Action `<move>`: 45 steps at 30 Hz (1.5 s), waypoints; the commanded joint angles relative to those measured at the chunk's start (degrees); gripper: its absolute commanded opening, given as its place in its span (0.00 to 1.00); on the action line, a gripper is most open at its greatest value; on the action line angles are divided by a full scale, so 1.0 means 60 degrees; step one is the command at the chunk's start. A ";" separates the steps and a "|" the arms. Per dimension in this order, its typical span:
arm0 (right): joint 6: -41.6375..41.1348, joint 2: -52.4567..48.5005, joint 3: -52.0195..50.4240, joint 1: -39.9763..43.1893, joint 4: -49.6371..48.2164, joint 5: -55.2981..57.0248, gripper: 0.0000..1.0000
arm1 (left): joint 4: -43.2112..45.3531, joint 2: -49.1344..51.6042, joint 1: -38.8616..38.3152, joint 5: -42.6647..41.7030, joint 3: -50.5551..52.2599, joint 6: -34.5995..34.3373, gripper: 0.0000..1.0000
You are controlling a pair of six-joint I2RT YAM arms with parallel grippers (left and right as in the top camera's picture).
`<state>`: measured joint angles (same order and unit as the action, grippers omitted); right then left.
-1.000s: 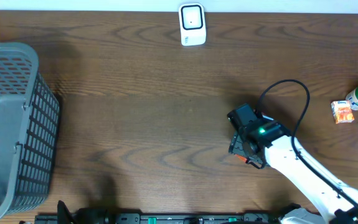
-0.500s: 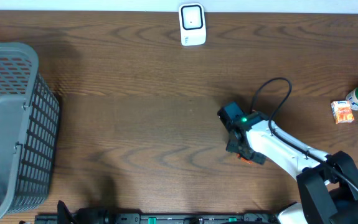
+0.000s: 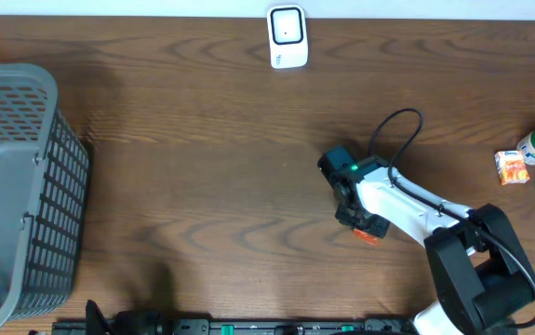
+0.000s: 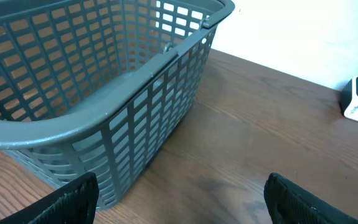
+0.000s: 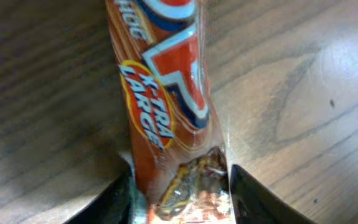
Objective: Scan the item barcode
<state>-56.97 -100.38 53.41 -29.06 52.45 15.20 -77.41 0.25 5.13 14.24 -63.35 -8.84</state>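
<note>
The snack bar [image 5: 166,93] lies flat on the wooden surface [image 3: 202,140], well apart from the scanner [image 3: 287,37], on the robot's side of it and off toward the right arm. Its printed front faces up and no barcode shows, so the code is probably on the hidden underside. That would explain why it has to be lifted and turned rather than slid across.

One crinkled end of the wrapper sits right between the jaws of the right gripper [image 5: 179,190]. The jaws stand tight against either edge, clamped on it low at the surface, and the rest of the bar runs out ahead of them. From above only an orange tip shows beside that gripper.

The scanner stands upright at the far edge, its window facing the robot, I'd guess so a raised item can be shown to it.

Farther from the scanner, the basket [image 4: 104,93] waits empty on the left arm's side. The left gripper [image 4: 185,202] hangs near it, jaws wide apart and holding nothing.
</note>
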 commanded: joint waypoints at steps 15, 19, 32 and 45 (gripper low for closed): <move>0.4685 0.0499 0.1712 -0.0047 -0.3606 -0.7253 0.01 | 0.0015 -0.0011 -0.0029 -0.0018 0.0004 -0.0007 0.85; 0.6204 0.0382 0.1300 -0.0069 -0.5340 -0.9034 0.01 | 0.0015 -0.0011 -0.0029 -0.0018 0.0004 -0.0007 0.85; 0.5712 -0.0331 -0.1206 0.0011 -0.9595 -1.2032 0.01 | 0.0015 -0.0011 -0.0029 -0.0018 0.0004 -0.0007 0.85; 0.5606 -0.0339 -0.1603 0.0168 -0.7898 -1.0721 0.01 | 0.0015 -0.0011 -0.0029 -0.0018 0.0004 -0.0007 0.85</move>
<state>-22.85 -102.10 45.10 -28.71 4.95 -49.28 -77.38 0.25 5.13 14.24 -63.35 -8.82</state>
